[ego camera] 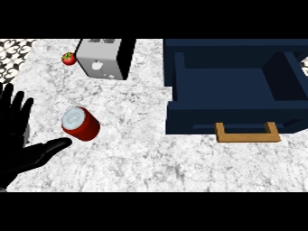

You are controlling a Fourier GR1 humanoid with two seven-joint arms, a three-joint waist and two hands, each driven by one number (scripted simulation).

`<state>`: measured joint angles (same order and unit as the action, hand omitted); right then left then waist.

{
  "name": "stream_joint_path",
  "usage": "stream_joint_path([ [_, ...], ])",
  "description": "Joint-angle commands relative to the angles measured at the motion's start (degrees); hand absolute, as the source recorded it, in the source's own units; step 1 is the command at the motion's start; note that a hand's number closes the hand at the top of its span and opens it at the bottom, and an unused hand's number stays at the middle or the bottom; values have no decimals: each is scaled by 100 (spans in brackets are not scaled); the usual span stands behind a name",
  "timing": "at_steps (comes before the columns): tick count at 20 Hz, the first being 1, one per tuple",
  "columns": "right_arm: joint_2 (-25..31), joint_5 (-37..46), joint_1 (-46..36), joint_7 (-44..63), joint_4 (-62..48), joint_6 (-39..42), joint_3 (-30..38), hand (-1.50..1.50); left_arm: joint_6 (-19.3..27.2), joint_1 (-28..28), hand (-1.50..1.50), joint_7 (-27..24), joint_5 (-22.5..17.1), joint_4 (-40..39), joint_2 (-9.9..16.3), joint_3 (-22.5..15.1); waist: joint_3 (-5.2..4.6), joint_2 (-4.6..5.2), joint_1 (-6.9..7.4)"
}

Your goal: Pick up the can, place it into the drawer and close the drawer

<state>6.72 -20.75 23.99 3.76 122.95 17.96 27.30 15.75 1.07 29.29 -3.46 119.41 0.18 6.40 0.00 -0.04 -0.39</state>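
Note:
A red can [81, 123] with a silver lid stands on the marble counter [156, 158], left of centre. My left hand [6, 135] is open at the left edge, fingers straight up and thumb pointing toward the can, just short of touching it. The dark blue drawer [240, 97] is pulled open at the right, its inside bare, with a wooden handle [247, 133] on its front. My right hand does not show.
A silver and black toaster [105, 58] stands at the back, left of the drawer. A small red tomato [69, 58] lies beside the toaster on its left. Patterned tiles [6, 56] line the far left edge.

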Motion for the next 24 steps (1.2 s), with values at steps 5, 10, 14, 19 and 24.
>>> stream_joint_path([
  [5,-109,-35,-46,-208,-363,356,384,-150,-148,498,-150,-786,-369,-1499,139,325,0,5,-3],
  [10,-177,-385,290,25,195,609,600,-150,218,494,-150,-1340,35,-2090,-15,-71,-1,1,-21],
  [14,-168,-468,165,254,168,725,699,-150,-260,144,-150,-1855,-384,-2309,157,300,-1,0,11],
  [19,-107,-510,16,346,55,805,907,-150,35,542,-150,-2098,-456,-3171,171,469,-1,4,3],
  [24,-220,-598,-111,758,397,617,894,-150,21,281,-150,-2938,-470,-3615,163,534,-2,4,18],
])
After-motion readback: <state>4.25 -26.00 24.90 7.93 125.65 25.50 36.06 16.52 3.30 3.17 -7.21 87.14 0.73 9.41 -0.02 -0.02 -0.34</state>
